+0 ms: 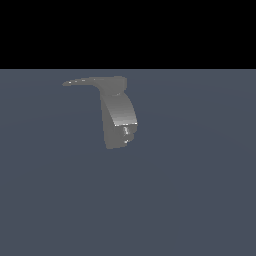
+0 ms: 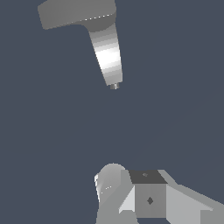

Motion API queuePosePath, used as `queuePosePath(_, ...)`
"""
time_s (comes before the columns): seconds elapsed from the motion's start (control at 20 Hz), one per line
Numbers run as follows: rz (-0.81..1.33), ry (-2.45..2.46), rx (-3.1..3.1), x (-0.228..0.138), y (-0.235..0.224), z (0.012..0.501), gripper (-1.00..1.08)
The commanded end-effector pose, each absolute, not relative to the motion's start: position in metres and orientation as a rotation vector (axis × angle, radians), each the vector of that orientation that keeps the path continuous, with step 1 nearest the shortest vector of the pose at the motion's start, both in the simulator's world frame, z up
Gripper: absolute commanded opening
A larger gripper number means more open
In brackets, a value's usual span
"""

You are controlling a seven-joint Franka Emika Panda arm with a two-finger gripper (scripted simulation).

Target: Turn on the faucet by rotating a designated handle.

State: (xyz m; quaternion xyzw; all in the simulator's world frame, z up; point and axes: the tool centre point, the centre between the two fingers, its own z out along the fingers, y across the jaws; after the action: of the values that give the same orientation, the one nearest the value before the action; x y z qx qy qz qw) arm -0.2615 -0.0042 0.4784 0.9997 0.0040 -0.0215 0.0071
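Note:
The faucet (image 1: 119,120) is a matte grey, thick curved block standing on the flat grey-blue floor in the exterior view. Its handle (image 1: 89,81), a thin flat lever, juts from the top toward the exterior view's left. In the wrist view the faucet body (image 2: 107,52) tapers to a small tip, and the flat handle (image 2: 65,15) spreads sideways from it. My gripper (image 2: 131,188) shows only in the wrist view, as pale blocky finger parts well apart from the faucet. Nothing is held. The frames do not show whether the jaws are apart or together. The exterior view shows no arm.
A plain grey-blue floor (image 1: 190,190) surrounds the faucet, with a black band above its far edge. No other object shows.

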Motion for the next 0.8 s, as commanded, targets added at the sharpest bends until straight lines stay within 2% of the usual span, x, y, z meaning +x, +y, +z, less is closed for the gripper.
queuePosePath(0.0,-0.067,0.012,3.127,-0.261,-0.004,0.478,-1.00)
queuePosePath(0.75,-0.064,-0.154,3.124,-0.251,0.025,0.461,-1.00)
